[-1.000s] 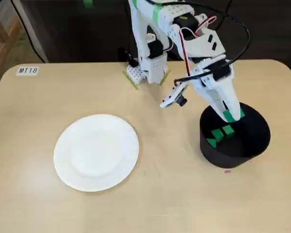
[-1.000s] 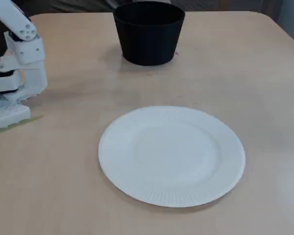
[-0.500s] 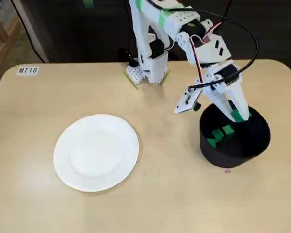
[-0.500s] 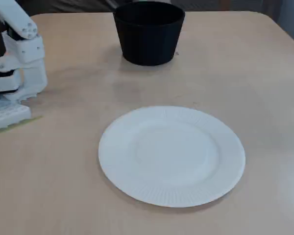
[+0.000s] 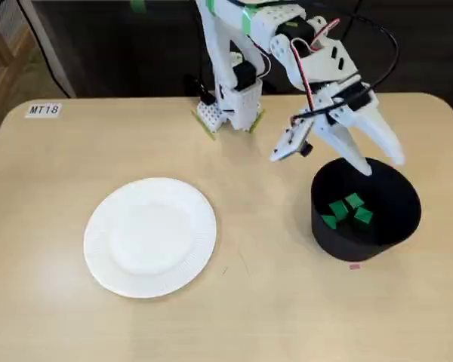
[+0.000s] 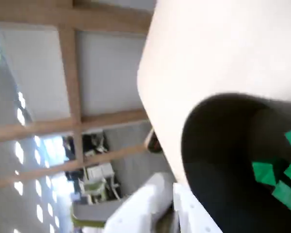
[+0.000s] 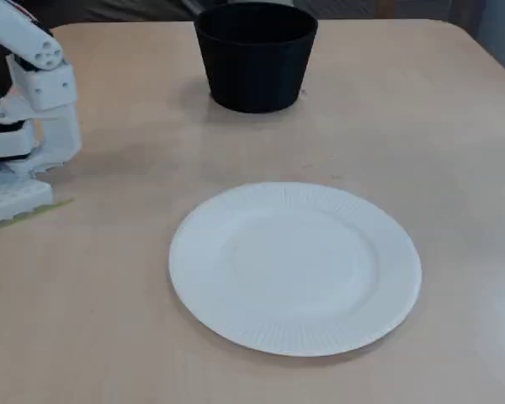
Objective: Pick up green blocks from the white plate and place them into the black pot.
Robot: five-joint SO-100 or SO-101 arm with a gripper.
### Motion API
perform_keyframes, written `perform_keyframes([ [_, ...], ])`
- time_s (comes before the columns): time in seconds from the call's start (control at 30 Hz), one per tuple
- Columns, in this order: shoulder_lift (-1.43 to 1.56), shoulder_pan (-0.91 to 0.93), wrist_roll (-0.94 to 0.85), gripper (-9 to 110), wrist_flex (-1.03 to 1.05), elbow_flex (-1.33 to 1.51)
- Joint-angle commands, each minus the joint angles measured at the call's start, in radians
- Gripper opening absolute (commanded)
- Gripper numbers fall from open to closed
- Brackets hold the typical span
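Nearest us in a fixed view, the white plate lies on the tan table, well apart from the black pot at right — the green blocks sit clustered on its bottom. Above the pot's far rim we see the gripper, fingers spread and holding nothing; beyond it, the arm's base stands near the table's far edge.
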Motion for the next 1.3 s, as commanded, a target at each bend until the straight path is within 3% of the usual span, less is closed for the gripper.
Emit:
perform_keyframes([
  [0.0, 0.101, 0.112, 0.015, -2, 0.147, -0.138],
  [0.23, 0.221, 0.307, 0.009, -2, 0.509, -0.141],
  [0.5, 0.603, 0.374, 0.0, -2, 0.729, 0.112],
  [0.83, 0.899, 0.308, 0.083, -2, 0.669, 0.479],
  [1.27, 0.905, 0.399, 0.028, -2, 0.413, 0.816],
])
